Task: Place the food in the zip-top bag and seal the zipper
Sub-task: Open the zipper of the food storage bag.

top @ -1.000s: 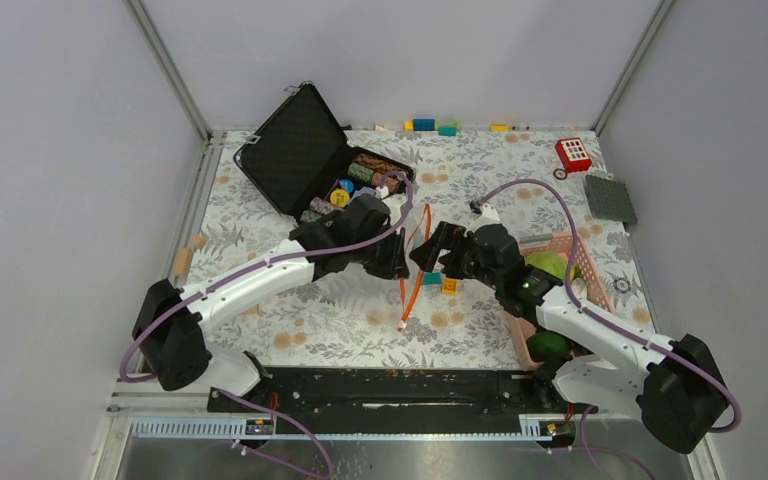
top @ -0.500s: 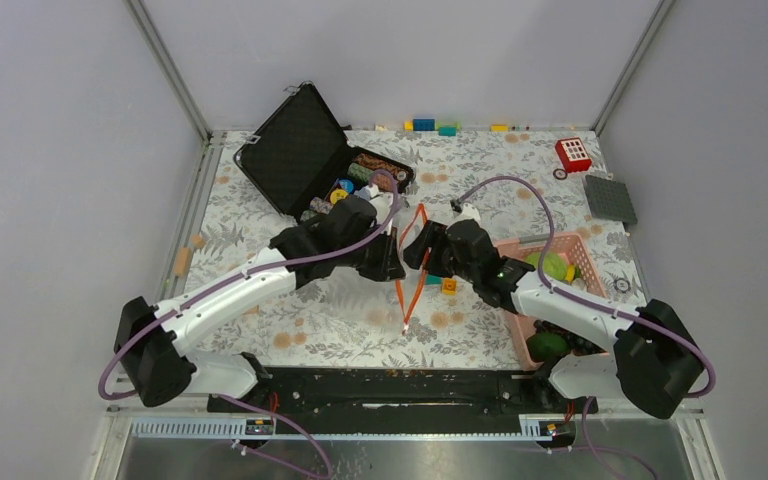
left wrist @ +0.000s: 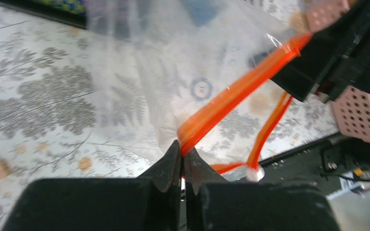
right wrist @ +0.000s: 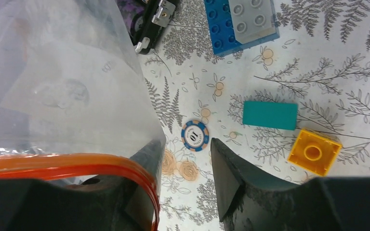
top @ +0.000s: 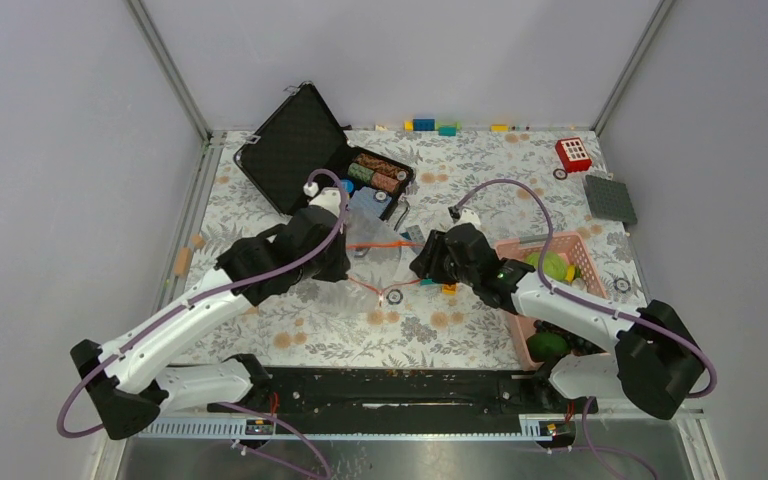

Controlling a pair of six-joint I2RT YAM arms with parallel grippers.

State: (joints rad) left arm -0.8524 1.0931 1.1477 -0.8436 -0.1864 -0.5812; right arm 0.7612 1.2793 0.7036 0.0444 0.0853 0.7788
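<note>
The counter (top: pixel 290 300), covered with a floral cloth, carries all items. The bag (top: pixel 375 262) is held up off the counter at centre, between the two arms, and is the reference for every position below. Behind the bag and to its left stands an open black case (top: pixel 295 150) holding rolls of chips. To the right of the bag sits a pink basket (top: pixel 588 262). The food is in this basket: a light-green cabbage (top: pixel 550 266) toward the basket's far end and a dark green piece (top: pixel 550 345) at its near end. The left claw (left wrist: pixel 183 151) is at the left end of the bag mouth, closed tight on the zipper (left wrist: pixel 231 94). The zipper runs taut from that claw down toward the right claw (right wrist: pixel 185 159). The right claw stands at the right end of the bag mouth with its jaws apart. The zipper lies against one of its fingers (right wrist: pixel 144 163) and is not clamped between the tips. A second length of zipper hangs in a loop below the first, with the white slider (left wrist: pixel 254 174) at its low point. On the counter under the bag's right end lie a blue brick (right wrist: pixel 241 24), a teal brick (right wrist: pixel 270 115), a yellow brick (right wrist: pixel 314 151) and one chip (right wrist: pixel 194 135).
</note>
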